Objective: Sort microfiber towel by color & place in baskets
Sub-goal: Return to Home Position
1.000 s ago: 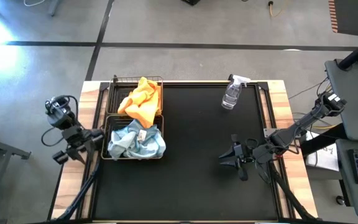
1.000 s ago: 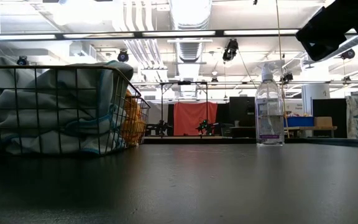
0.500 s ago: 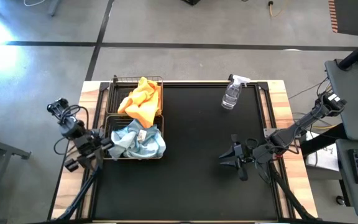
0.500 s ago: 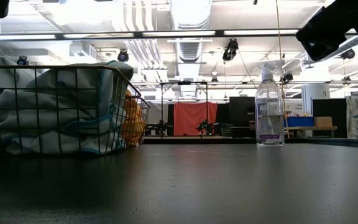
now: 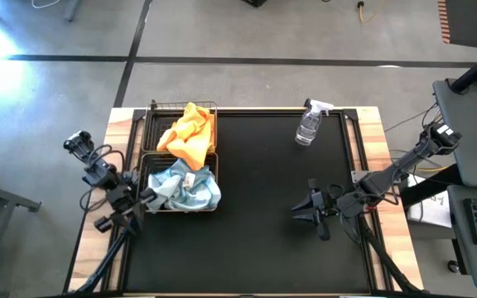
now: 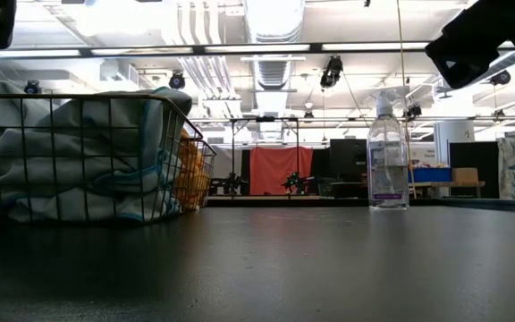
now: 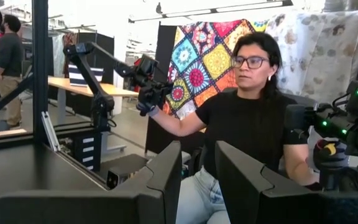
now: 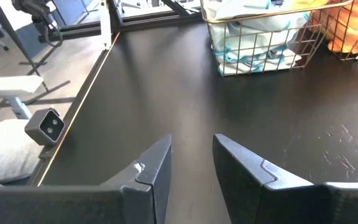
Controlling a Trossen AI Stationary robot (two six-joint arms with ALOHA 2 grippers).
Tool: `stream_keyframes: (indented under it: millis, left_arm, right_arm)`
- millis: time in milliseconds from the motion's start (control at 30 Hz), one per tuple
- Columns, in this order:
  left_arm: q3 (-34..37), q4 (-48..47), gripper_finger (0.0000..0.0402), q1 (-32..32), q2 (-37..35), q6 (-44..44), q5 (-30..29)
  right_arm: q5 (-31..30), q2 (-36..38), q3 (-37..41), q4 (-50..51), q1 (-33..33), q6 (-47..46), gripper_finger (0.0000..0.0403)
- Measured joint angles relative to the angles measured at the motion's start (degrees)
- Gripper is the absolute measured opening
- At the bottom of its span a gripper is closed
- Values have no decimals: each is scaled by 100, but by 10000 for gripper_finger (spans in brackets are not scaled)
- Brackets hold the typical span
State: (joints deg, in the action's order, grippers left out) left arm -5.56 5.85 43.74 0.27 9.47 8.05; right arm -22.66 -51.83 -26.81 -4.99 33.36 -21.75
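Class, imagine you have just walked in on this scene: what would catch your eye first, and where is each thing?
Bright orange-yellow towels heaped in the far wire basket at the table's left stand out most, with pale blue-grey towels filling the near wire basket just before it. A clear spray bottle stands alone near the far edge; the left gripper hangs open by the near basket's left edge, the right gripper open over the right side.
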Motion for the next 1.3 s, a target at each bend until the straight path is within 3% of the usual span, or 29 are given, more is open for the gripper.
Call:
stream_keyframes:
  millis: [400,633,967,1300]
  left_arm:
    - [100,117,84,0,0,16,1]
    - [100,100,84,0,0,85,3]
    - [100,82,84,-1,0,127,5]
    - [99,84,84,-1,0,129,5]
  right_arm:
    - [14,79,99,-541,-2,1038,112]
    - [14,808,463,-745,0,1259,112]
    - [60,2139,1601,-1806,0,1498,112]
    - [185,2328,2544,-2977,-1,1285,111]
